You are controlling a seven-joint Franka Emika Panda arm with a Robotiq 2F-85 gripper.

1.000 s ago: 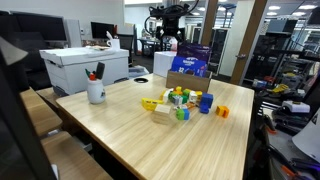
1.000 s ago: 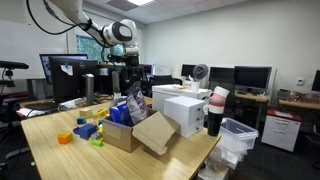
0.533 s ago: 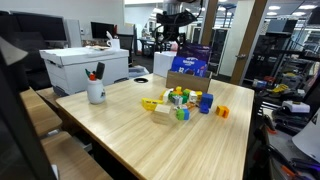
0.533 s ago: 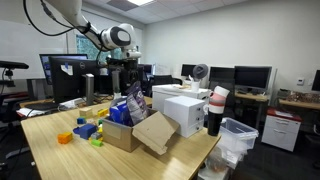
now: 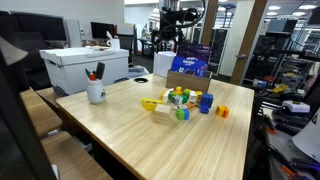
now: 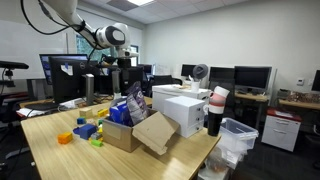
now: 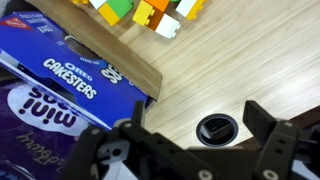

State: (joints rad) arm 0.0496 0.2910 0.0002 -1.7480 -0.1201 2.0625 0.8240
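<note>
Gaping black fingers [image 7: 278, 140] above glossy Cakesters pack [image 7: 70, 78]

Distant exterior views share the table [image 5: 150, 140] [image 6: 45, 150]; wrist view looks down closely.

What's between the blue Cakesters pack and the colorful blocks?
The brown cardboard side of the box. In the wrist view the Cakesters pack lies inside it, and the blocks sit on the table beyond it.
</note>
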